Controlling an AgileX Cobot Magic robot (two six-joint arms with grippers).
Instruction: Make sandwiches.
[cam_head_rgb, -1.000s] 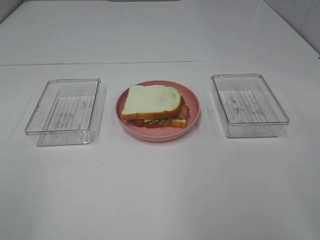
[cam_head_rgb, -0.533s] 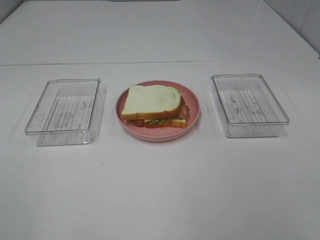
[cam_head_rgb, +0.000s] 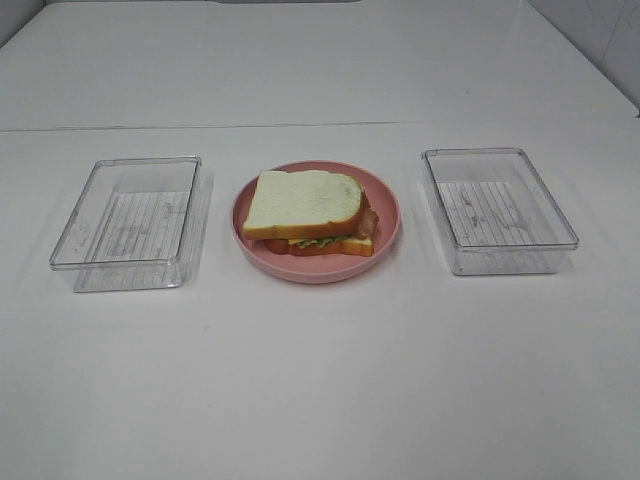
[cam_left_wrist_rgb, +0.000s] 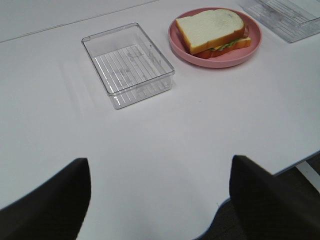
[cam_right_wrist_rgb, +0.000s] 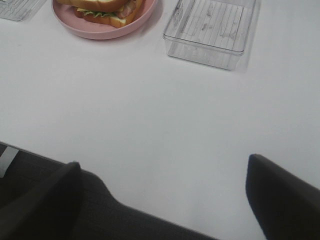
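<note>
"Looking down, what do you see?"

"I see one sandwich (cam_head_rgb: 308, 213). It sits on the pink plate (cam_head_rgb: 386, 200) in the middle of the white counter (cam_head_rgb: 320, 380). A clear tray (cam_head_rgb: 128, 222) is on its left and another clear tray (cam_head_rgb: 498, 208) is on its right. Both trays look bare inside."

"What is in the sandwich?"

"White bread on top, white bread under it. Between them I see green lettuce, something yellow and something reddish pink peeking out at the edge."

"Are you holding anything?"

"No. My left end effector (cam_left_wrist_rgb: 160, 200) is spread wide with nothing in it, well back from the plate. My right end effector (cam_right_wrist_rgb: 165, 200) is spread wide too, hanging at the near edge of the counter."

"How would the sandwich feel if you picked it up?"

"I think it is a toy, so light and a bit squishy. The layers are only stacked, so they could slide apart."

"Where would you grab it?"

"I would pinch top and bottom bread together, near the middle of a long side. That way the filling stays in. I would squeeze softly and keep it flat."
</note>
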